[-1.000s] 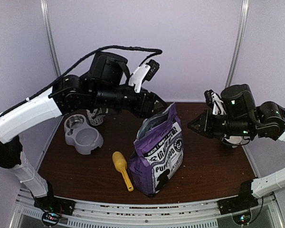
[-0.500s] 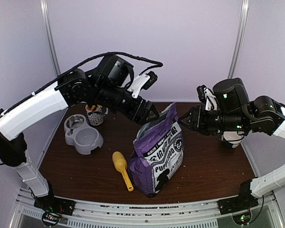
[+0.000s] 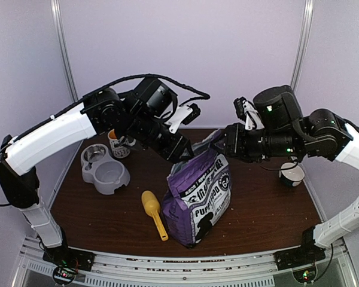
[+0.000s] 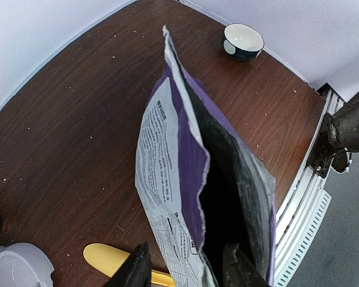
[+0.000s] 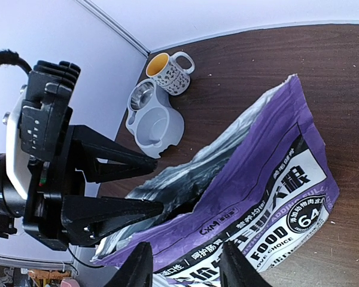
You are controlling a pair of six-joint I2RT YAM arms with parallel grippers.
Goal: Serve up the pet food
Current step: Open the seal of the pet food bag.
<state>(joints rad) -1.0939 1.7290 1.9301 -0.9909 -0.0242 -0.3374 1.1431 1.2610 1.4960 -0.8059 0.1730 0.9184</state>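
Although its dark interior cannot be read, the crinkled purple-and-white foil pet food bag [image 3: 198, 197] stands upright, mouth agape, on the wood-grain surface [image 3: 260, 209]. The left end effector [image 4: 185, 254], fingers parted, seemingly straddles its rim; the right end effector [image 5: 185, 254], also parted, hovers by its upper edge.

"Where's the bag [image 4: 173, 173]?"
"Centre, mouth gaping, one wall between the gripper's [image 4: 185, 270] parted fingers."
"Around it?"
"Scoop [image 4: 107, 260] just left, pet bowl [image 4: 15, 272] farther left, small bowl [image 4: 243, 40] beyond it."
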